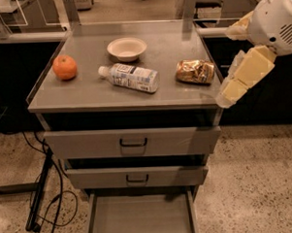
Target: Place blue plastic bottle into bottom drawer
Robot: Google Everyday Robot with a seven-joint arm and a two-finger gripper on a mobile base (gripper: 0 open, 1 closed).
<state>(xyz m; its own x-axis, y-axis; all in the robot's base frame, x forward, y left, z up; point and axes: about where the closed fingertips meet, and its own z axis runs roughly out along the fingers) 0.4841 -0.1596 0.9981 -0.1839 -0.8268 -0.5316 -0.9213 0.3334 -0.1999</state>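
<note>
Bottle lying on the surface, gripper well right of the bottle, its state unclear, bottom drawer open below.

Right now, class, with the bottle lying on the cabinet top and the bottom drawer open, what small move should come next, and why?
Probably move the tool left, above the blue plastic bottle. The tool hangs off the right edge of the cabinet, past the gold foil bag, while the bottle lies on its side mid-top. The bottom drawer is open, so reaching comes first.
</note>
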